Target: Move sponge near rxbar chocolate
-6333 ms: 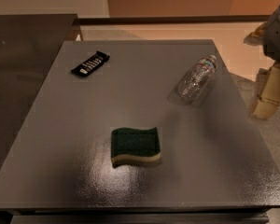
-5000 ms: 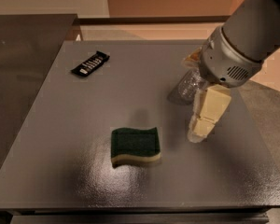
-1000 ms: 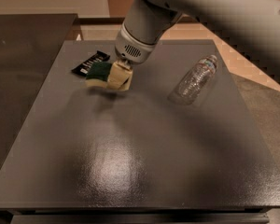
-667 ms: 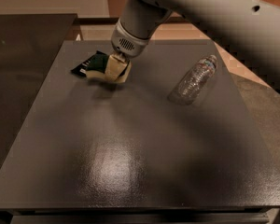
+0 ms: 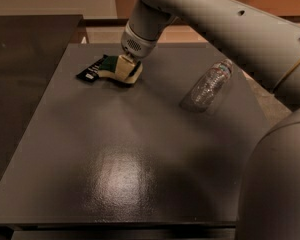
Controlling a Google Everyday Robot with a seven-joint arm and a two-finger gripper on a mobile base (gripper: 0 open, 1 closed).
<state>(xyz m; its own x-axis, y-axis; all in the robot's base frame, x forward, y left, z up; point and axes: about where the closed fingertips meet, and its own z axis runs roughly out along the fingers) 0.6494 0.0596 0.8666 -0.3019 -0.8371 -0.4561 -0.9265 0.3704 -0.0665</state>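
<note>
The sponge (image 5: 110,65), dark green on top with pale yellow foam below, is at the table's far left, right beside the rxbar chocolate (image 5: 90,72), a flat black wrapped bar with white lettering. The sponge partly overlaps the bar's right end. My gripper (image 5: 124,66) comes down from above on the sponge's right part, its cream-coloured fingers (image 5: 124,68) opening around it. I cannot tell whether the sponge rests on the table or hangs just above it.
A clear plastic water bottle (image 5: 210,82) lies on its side at the right of the dark grey table (image 5: 140,154). My arm spans the upper right of the view. A darker surface (image 5: 20,59) adjoins the table on the left.
The sponge was picked up from the table's front middle and carried to the far left. Over the last second my gripper has moved it lower and closer to the black bar.
</note>
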